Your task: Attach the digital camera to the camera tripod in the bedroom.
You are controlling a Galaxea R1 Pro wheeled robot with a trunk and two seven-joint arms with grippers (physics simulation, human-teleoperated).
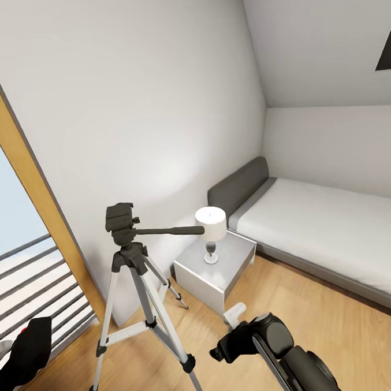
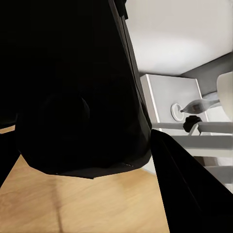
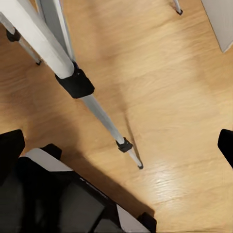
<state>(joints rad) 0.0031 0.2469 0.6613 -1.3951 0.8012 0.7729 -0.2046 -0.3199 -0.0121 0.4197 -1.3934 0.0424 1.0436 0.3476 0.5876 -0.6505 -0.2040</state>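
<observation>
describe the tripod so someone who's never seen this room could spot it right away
Start at the bed along the right wall, then move left past the grey bedside table with its white lamp. The tripod stands on the wooden floor between that table and the window. Its splayed silver legs and black head with a long handle set it apart.

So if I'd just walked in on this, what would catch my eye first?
Probably the camera tripod, standing tall on the wooden floor near the window, its black head bare. Behind it a small lamp sits on a grey bedside table, with the bed along the far wall under the sloped ceiling. At the lower left, the robot's left hand carries something black with a touch of red.
</observation>
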